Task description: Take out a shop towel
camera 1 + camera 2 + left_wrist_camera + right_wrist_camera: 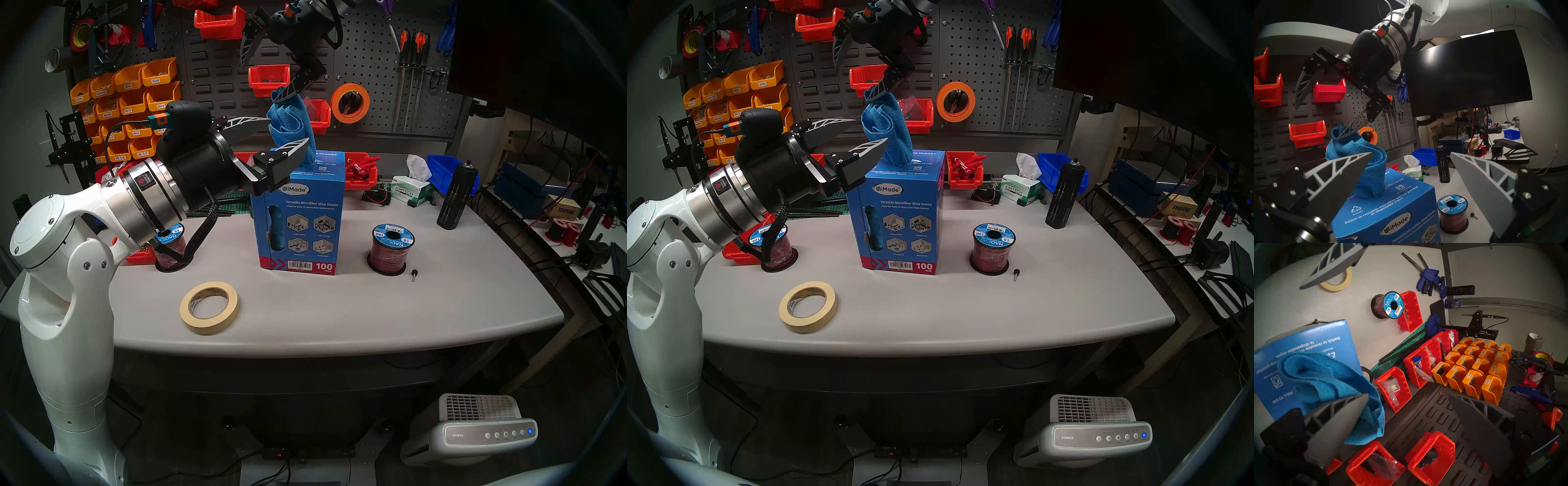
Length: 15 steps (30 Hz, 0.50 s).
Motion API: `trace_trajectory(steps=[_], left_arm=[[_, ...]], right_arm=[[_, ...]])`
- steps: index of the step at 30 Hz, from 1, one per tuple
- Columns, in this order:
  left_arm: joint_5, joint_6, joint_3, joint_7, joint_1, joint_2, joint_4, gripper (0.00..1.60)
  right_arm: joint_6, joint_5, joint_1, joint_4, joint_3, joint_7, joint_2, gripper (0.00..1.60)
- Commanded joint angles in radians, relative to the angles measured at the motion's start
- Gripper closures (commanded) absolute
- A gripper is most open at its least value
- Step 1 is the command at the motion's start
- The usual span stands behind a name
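My right gripper [261, 79], fingers spread wide, touches the blue shop towel [288, 118] rising from the UniMade carton [298, 217]; my left gripper [285, 134] hovers agape beside it.

The lower end of the bright blue textured microfiber shop towel [291, 125] is hidden inside the tall blue cardboard carton [298, 217]; only a strip shows through its side slot. The left arm's black cable sleeve covers part of the red wire spool with a blue label [171, 247] in both head views. The right gripper's upper body is cut off by the head views' top edge. The labels on the small orange plastic bins [1473, 372] are too small to read surely.
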Motion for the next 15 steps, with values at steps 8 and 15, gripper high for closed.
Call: trace_trajectory(steps=[8, 15], left_arm=[[0.000, -0.017, 0.033, -0.008, -0.023, -0.002, -0.015, 0.00], [0.001, -0.020, 0.060, -0.012, -0.028, -0.003, -0.015, 0.00]], right_arm=[[0.005, 0.008, 0.084, 0.037, -0.025, 0.071, 0.068, 0.00], [0.005, 0.010, 0.099, 0.028, -0.037, 0.076, 0.076, 0.00]])
